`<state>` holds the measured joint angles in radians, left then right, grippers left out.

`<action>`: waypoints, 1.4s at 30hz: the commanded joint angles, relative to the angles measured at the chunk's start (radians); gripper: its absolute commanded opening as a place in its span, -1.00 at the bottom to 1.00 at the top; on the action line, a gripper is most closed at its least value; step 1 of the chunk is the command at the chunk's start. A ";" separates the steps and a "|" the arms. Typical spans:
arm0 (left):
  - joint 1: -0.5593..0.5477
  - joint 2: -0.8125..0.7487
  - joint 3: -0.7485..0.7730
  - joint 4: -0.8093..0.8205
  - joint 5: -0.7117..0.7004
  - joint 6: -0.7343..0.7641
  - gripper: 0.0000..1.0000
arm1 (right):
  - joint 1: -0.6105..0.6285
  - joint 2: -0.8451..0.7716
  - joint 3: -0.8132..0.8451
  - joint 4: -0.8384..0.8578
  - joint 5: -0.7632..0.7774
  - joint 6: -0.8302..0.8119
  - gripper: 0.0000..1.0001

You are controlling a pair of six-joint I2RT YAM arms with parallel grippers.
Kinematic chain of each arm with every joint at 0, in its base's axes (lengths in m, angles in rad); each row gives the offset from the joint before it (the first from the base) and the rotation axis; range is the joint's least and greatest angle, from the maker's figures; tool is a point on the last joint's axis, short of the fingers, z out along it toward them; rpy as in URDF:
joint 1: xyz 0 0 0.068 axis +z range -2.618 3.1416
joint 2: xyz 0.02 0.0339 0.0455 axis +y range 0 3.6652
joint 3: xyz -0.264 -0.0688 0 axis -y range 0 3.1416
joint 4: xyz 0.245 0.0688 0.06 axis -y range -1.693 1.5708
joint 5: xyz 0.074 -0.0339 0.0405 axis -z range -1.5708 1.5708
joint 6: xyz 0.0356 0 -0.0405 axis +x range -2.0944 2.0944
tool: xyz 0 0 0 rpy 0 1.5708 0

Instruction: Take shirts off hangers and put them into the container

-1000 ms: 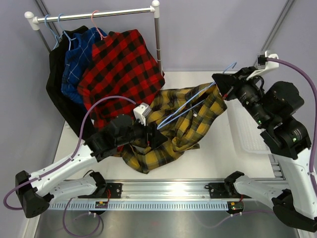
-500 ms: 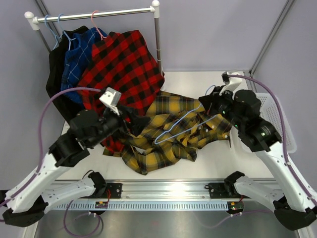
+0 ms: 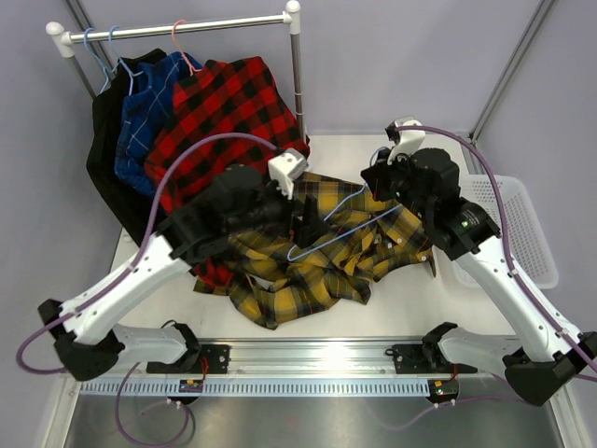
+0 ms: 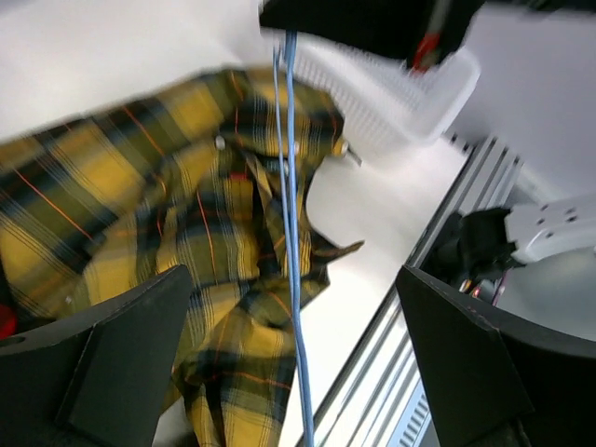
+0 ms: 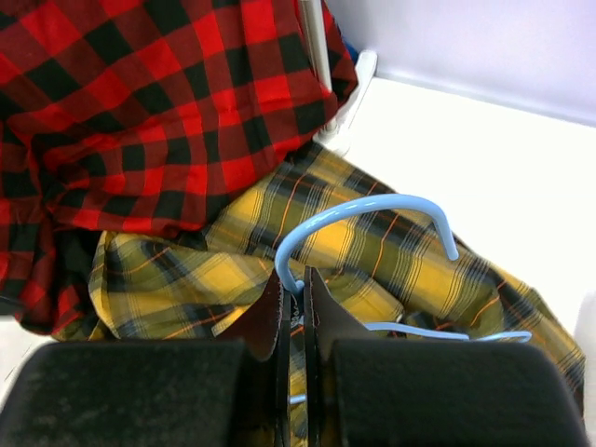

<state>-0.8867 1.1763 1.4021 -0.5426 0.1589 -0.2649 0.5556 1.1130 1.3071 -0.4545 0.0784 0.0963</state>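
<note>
The yellow-and-black plaid shirt [image 3: 326, 271] [image 4: 140, 205] [image 5: 214, 270] lies crumpled on the table, a light blue hanger [image 3: 333, 231] [image 4: 291, 223] [image 5: 372, 207] held in the air above it. My right gripper [image 3: 371, 187] [image 5: 293, 279] is shut on the hanger's neck just below the hook. My left gripper [image 3: 303, 219] [image 4: 303, 363] is open over the shirt, and the hanger's wire runs between its fingers without touching them. The red plaid shirt [image 3: 224, 121] [image 5: 140, 102], the blue one [image 3: 140, 121] and the black one [image 3: 104, 149] hang at the back left. The white container [image 3: 522, 224] [image 4: 400, 93] stands on the right.
A silver rail [image 3: 177, 28] with white ends carries a pink hanger [image 3: 182, 45] and light blue hangers [image 3: 98, 51]. Its upright post [image 3: 297, 84] stands just behind the yellow shirt. A metal track [image 3: 317, 359] runs along the table's near edge.
My right gripper has carried the hanger down and to the left, and the yellow shirt has slumped onto the table. My left gripper has swung up and right until it straddles the hanger's wire.
</note>
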 commanded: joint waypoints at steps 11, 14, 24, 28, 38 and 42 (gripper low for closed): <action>-0.032 0.103 0.034 -0.011 0.015 0.036 -0.19 | 0.027 0.025 0.118 0.085 0.043 -0.070 -1.00; -0.034 0.094 0.028 -0.011 -0.027 0.049 -0.80 | 0.029 0.031 0.118 0.088 0.035 -0.061 -1.00; -0.032 -0.004 -0.043 -0.011 -0.175 0.089 -1.00 | 0.029 -0.011 0.149 0.013 -0.061 0.003 0.02; -0.032 -0.053 -0.095 -0.011 -0.216 0.066 -1.00 | 0.029 -0.064 0.156 -0.030 -0.118 0.034 0.88; -0.032 -0.210 -0.195 -0.095 -0.479 -0.039 -1.00 | 0.029 -0.254 0.077 -0.180 -0.187 0.103 0.99; -0.023 -0.279 -0.180 -0.166 -0.632 -0.047 -1.00 | 0.029 -0.303 0.023 -0.207 -0.146 0.103 0.99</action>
<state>-0.9157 0.9539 1.2011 -0.6930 -0.2825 -0.2810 0.5751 0.8284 1.3663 -0.6121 -0.0723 0.1825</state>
